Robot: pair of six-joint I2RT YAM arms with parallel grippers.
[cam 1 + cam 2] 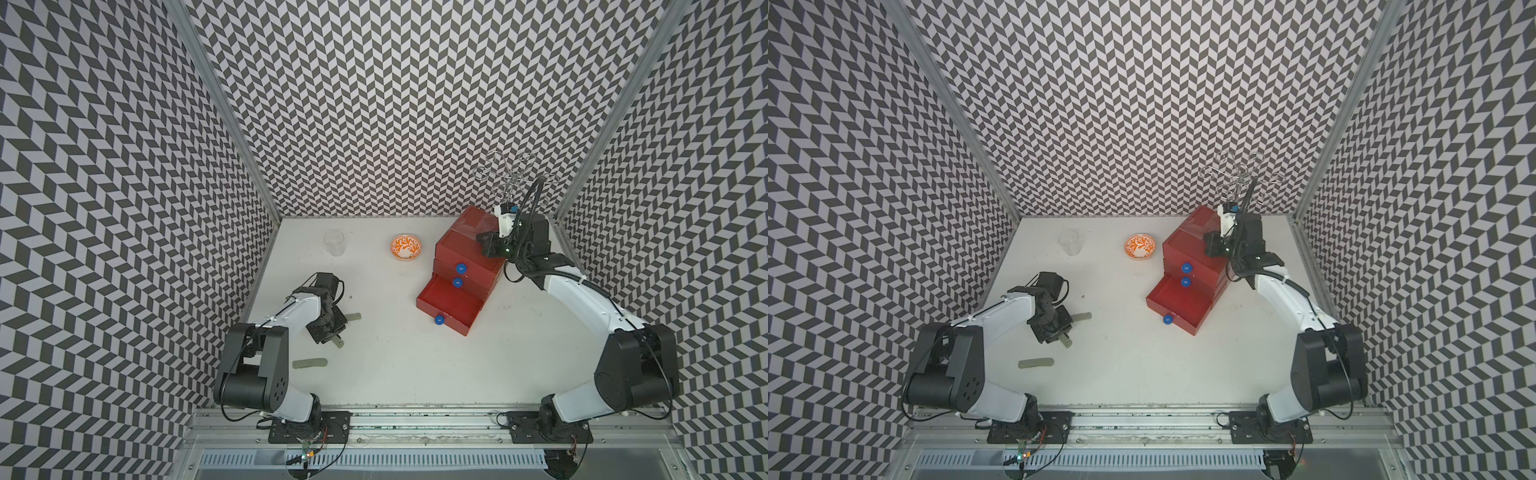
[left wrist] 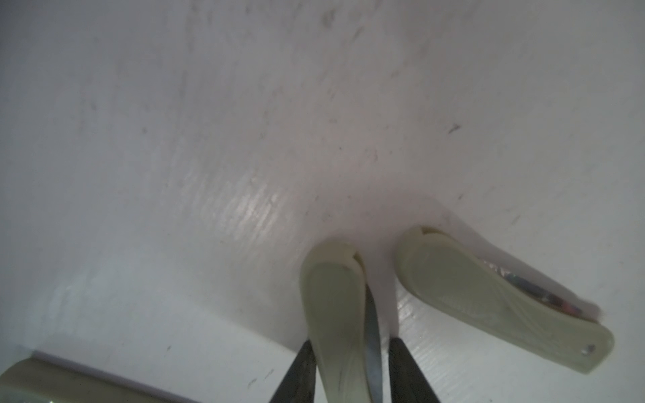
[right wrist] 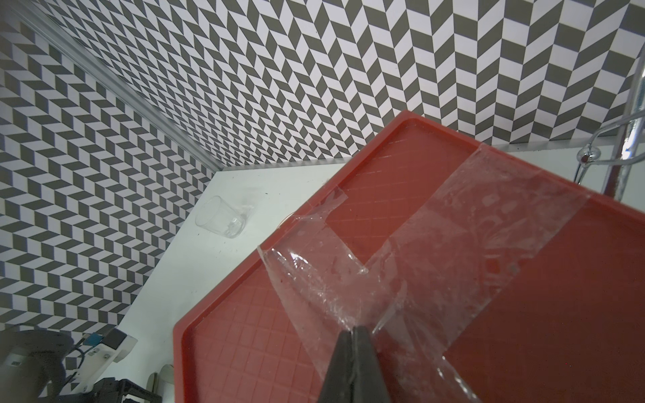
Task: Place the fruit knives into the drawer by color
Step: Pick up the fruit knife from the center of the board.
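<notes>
Three pale grey-green fruit knives lie at the left of the white table. My left gripper [image 1: 332, 332] [image 2: 350, 340] points down and is open around one fruit knife [image 2: 335, 307], whose end sticks out under the gripper [image 1: 338, 342]. A second knife [image 1: 353, 317] [image 2: 488, 300] lies just beyond it, a third [image 1: 309, 363] nearer the front. The red drawer chest [image 1: 465, 257] stands at the back right, and its bottom drawer [image 1: 451, 307] is pulled out and looks empty. My right gripper [image 3: 356, 331] is shut, its tips resting on clear tape on the chest's top [image 3: 523, 279].
A clear glass [image 1: 334, 243] and an orange-patterned bowl [image 1: 406, 248] stand near the back wall. A wire rack [image 1: 515, 174] rises behind the chest. Blue knobs [image 1: 460, 268] mark the two shut drawers. Patterned walls close in on the table's left, back and right.
</notes>
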